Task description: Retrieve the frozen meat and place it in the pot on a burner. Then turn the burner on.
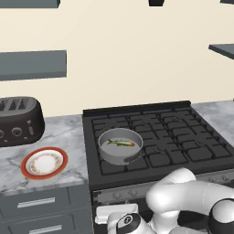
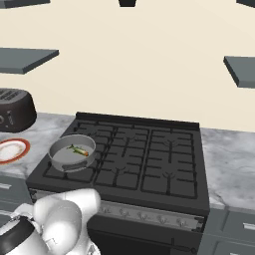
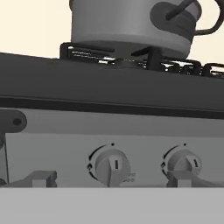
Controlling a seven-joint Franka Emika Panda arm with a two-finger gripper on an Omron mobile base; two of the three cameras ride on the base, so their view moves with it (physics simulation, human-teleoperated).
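Knobs (image 3: 112, 165) on the stove front face the hand, its jaws spread wide and empty. Meat (image 1: 121, 143) already lies in the pot (image 1: 120, 146) on the front-left burner (image 1: 119, 157). Turning the burner on remains; the left knob is probably the one to grip and twist.

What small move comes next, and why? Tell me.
Probably ease the open gripper forward onto the knob straight ahead, then close on it. The fish already lies in the pot on the front-left burner, so only lighting it remains. In the hand view that knob sits below the pot, between the fingertips, with its pointer upright and not yet gripped.
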